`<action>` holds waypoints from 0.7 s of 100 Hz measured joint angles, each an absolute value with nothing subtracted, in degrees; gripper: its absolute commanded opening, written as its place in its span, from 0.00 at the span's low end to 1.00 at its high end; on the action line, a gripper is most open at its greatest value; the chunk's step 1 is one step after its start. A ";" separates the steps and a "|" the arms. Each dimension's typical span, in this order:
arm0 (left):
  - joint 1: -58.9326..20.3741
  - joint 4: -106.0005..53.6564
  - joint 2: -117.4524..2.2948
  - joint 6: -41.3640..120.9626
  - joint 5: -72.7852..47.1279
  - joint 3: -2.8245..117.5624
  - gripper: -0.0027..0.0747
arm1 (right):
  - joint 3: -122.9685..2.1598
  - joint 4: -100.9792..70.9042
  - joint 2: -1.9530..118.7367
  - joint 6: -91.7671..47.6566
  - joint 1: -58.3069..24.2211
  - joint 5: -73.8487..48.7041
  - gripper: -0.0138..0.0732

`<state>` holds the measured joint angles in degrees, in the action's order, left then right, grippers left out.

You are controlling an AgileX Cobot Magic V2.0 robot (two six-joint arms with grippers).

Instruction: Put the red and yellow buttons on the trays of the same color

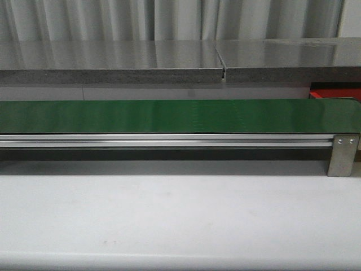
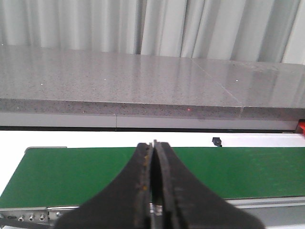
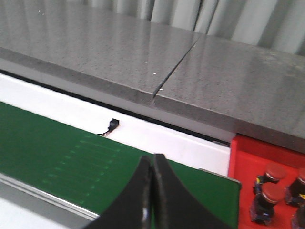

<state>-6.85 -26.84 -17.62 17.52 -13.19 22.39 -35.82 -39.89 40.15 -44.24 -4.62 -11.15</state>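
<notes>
The red tray [image 3: 248, 162] stands past the right end of the green conveyor belt [image 1: 180, 116]; its edge [image 1: 333, 91] shows at the right of the front view. Several red buttons [image 3: 272, 193] on black bases sit inside it. No yellow button or yellow tray is in view. My left gripper [image 2: 153, 145] is shut and holds nothing, hanging over the left part of the belt [image 2: 71, 174]. Over the belt's right end [image 3: 57, 148], a short way from the red tray, my right gripper [image 3: 152, 160] is also shut with nothing in it. Neither arm shows in the front view.
An aluminium rail [image 1: 169, 140] with an end bracket [image 1: 343, 153] runs along the belt's near side. A grey stone shelf [image 1: 113, 62] with a seam lies behind the belt, curtains beyond. A small black sensor [image 3: 112, 125] sits on the white strip behind the belt. The white table [image 1: 180, 214] lies in front.
</notes>
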 measured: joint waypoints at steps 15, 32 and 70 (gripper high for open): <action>-6.85 -26.84 -17.62 17.52 -13.19 22.39 0.01 | -31.73 -23.17 34.68 -26.07 -4.62 -8.98 0.02; -6.85 -26.84 -17.62 17.52 -13.19 22.39 0.01 | -25.92 -5.16 26.32 -7.11 -3.85 -7.71 0.02; -6.85 -26.84 -17.62 17.52 -13.19 22.39 0.01 | -9.13 1.05 6.25 2.33 1.51 -6.84 0.02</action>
<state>-6.85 -26.84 -17.62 17.52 -13.19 22.39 -9.13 1.05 6.25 2.33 1.51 -6.84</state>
